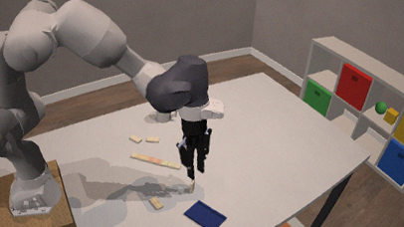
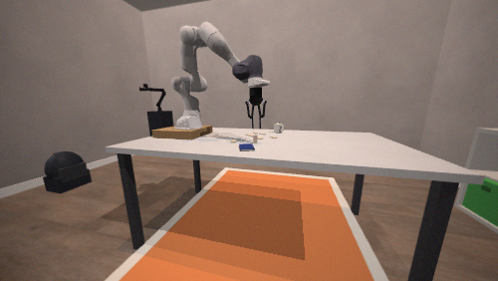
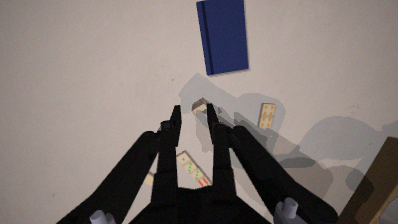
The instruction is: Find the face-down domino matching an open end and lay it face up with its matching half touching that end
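Pale off-white table (image 1: 288, 149) on dark legs; flat dark blue rectangular book (image 1: 205, 215); cream face-up domino (image 3: 266, 115) with orange pips; line of cream dominoes (image 1: 155, 160) with red, orange and green pips; three plain cream face-down dominoes (image 1: 143, 139); black pincer (image 3: 191, 116) on a light grey arm with charcoal wrist; white shelf unit (image 1: 360, 57) holding red, green, yellow and blue bins; orange floor mat (image 2: 249, 224) with pale border.

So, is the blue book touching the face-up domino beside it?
Apart. The wrist view shows bare table between the blue book and the face-up domino.
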You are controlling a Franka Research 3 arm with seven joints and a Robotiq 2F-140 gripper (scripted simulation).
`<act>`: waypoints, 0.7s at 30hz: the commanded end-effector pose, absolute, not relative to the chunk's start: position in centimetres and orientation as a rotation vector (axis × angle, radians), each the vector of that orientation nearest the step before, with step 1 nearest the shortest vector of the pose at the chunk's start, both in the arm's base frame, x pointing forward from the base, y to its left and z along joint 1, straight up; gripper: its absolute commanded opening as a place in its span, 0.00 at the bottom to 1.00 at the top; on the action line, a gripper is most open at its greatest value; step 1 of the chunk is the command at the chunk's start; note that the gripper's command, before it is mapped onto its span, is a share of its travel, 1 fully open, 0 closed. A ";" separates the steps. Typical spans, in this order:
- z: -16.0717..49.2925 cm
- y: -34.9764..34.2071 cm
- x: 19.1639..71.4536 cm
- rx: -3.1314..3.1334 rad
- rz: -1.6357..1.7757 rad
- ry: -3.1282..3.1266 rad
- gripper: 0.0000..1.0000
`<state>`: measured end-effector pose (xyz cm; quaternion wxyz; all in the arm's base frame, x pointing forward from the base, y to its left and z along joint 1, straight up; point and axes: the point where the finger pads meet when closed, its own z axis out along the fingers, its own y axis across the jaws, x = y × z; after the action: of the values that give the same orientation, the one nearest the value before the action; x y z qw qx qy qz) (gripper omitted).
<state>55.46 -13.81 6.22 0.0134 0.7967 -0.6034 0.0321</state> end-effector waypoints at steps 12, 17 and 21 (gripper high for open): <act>6.1 -13.9 55.2 2.895 -0.012 -1.210 0.33; 5.9 -13.9 55.2 2.899 -0.011 -1.201 0.33; 5.7 -13.9 55.2 2.903 -0.009 -1.189 0.33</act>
<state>55.36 -13.91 5.83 0.0018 0.9064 -0.4224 0.0010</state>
